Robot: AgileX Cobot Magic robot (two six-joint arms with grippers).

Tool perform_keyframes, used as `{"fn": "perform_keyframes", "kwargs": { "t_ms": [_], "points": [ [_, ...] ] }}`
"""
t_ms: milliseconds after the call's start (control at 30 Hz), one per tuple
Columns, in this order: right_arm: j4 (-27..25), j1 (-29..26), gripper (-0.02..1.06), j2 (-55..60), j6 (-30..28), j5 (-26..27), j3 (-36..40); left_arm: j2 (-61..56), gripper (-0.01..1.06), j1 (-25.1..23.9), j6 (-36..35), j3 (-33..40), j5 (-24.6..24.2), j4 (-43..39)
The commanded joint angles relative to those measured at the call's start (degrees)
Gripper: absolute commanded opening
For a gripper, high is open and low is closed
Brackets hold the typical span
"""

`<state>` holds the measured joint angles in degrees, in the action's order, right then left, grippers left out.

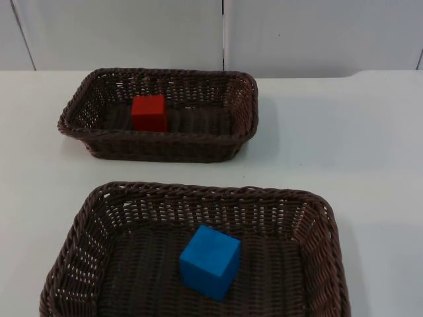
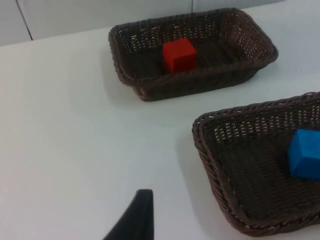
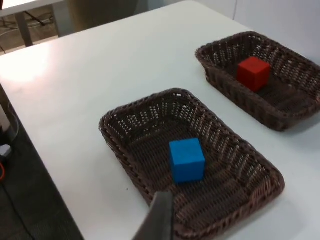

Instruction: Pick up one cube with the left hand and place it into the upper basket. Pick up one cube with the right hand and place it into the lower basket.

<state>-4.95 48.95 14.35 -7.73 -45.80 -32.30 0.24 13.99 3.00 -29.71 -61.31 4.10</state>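
Judging both placements done: blue cube (image 1: 209,261) lying mid-floor in lower basket (image 1: 79,224), red cube (image 1: 149,113) near left wall of upper basket (image 1: 244,105). Left gripper (image 2: 135,220), right gripper (image 3: 159,216) held back; finger state: cannot tell. Best kept clear of both rims.

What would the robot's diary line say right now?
red cube: in upper basket | blue cube: in lower basket | both arms: pulled back, right one still moving | task: looks done

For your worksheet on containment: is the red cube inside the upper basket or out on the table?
Inside: the red cube rests on the upper basket floor, ringed by its woven walls.
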Motion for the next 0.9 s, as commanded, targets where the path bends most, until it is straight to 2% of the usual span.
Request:
{"fn": "perform_keyframes", "kwargs": {
  "t_ms": [0, 133, 367, 867],
  "points": [
    [0.79, 0.24, 0.78, -1.85, 1.08, -2.17, 0.19, -0.24, 1.05, 0.19, -0.36, 0.40, -0.33, -0.46],
    [0.79, 0.24, 0.78, -6.34, 1.47, -5.73, 0.19, -0.24, 1.05, 0.19, -0.36, 0.83, -0.14, -0.46],
    [5.65, 0.24, 0.78, -14.35, 7.29, -12.39, 0.19, -0.24, 1.05, 0.19, -0.36, 1.45, -0.29, -0.46],
    [6.31, 0.38, 0.78, -14.35, 8.34, -16.05, 2.73, -0.24, 1.05, 0.19, -0.36, 1.45, -0.29, -0.46]
  ]
}}
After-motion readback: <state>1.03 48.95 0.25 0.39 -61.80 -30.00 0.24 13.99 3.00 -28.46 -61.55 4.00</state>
